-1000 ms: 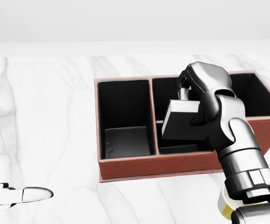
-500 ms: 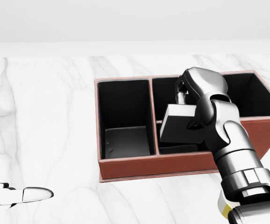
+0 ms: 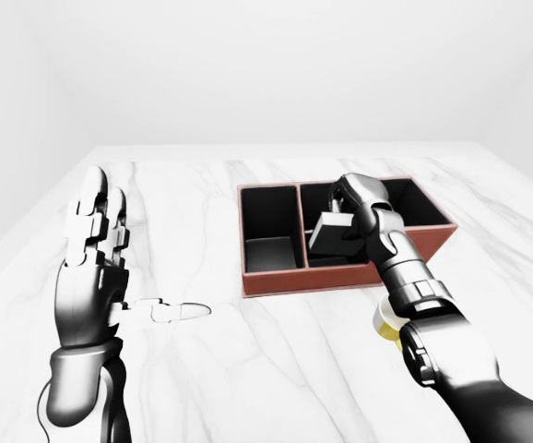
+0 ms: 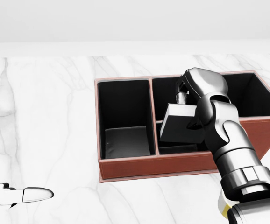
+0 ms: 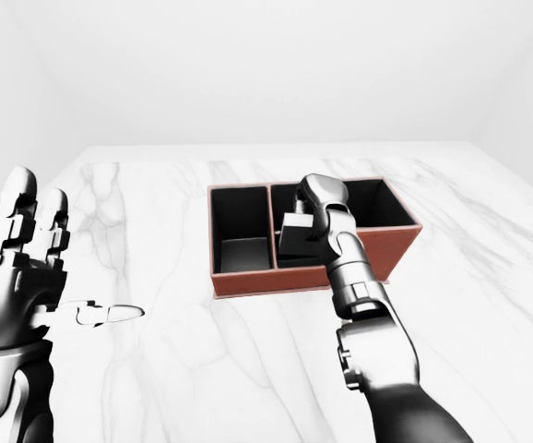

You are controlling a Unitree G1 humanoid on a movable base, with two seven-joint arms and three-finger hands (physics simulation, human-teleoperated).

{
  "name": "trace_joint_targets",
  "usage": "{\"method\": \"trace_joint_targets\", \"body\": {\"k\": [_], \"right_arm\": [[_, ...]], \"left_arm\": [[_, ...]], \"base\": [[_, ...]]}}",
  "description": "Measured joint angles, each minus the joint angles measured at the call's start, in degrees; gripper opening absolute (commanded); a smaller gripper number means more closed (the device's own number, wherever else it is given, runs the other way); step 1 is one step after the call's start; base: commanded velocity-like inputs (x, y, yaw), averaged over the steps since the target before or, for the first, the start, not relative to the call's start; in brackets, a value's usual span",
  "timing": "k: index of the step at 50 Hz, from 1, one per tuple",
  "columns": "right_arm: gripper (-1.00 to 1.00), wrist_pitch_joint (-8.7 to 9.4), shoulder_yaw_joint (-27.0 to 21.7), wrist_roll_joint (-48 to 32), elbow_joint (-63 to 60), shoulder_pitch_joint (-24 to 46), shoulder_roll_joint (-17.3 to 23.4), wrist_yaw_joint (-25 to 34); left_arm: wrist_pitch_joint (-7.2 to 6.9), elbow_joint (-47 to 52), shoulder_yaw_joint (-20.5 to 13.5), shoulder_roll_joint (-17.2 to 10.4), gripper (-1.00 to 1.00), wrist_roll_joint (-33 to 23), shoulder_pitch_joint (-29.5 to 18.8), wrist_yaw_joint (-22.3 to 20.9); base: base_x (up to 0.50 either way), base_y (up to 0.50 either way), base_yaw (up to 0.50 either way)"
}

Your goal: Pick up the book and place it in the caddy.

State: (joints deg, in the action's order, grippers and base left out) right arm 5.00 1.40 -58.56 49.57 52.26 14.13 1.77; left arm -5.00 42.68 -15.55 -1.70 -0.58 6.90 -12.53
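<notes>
Over on the left, the left robot hand [image 3: 91, 242] is raised above the desk [image 3: 276, 360] with its fingers straight up and spread apart, holding nothing. Just right of it, in the left-eye view, one white fingertip [image 3: 179, 312] of that hand sticks out sideways over the marble.

Moving right, the caddy [image 4: 139, 165] sits on the desk, a reddish-brown box with a black inside, split into a narrow left compartment and, right of it, front and back ones. The left compartment has nothing in it.

The right robot hand [image 4: 198, 100] reaches over the caddy's near wall into the front right compartment, fingers clamped on the book [image 4: 181, 123]. The book is dark grey, tilted, and sits down inside that front right compartment near the divider. Can't tell if it's touching the bottom.
</notes>
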Motion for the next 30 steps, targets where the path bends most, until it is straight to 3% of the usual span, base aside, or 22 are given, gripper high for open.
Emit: {"method": "trace_joint_targets", "body": {"k": [9, 10, 11, 30], "right_arm": [[-1.0, 0.0, 0.1, 0.05, 0.95, 0.27, -0.06, -1.02], [0.27, 0.0, 0.11, 0.08, 1.11, 0.31, -0.09, -1.15], [1.0, 0.0, 0.09, 0.04, 1.22, 0.38, -0.09, -1.25], [1.0, 0.0, -0.15, -0.44, 1.32, 1.08, -0.16, -2.99]], "left_arm": [[0.0, 0.02, -0.03, -0.02, 1.0, 0.02, -0.01, -0.01], [0.0, 0.05, -0.03, -0.02, 1.0, 0.02, -0.01, -0.01], [0.0, 0.07, -0.03, -0.02, 1.0, 0.02, -0.01, -0.02], [0.0, 0.04, -0.06, 0.03, 1.0, 0.03, 0.05, -0.04]], "base": [[0.0, 0.0, 0.0], [0.0, 0.0, 0.0], [0.0, 0.0, 0.0], [0.0, 0.0, 0.0]]}}
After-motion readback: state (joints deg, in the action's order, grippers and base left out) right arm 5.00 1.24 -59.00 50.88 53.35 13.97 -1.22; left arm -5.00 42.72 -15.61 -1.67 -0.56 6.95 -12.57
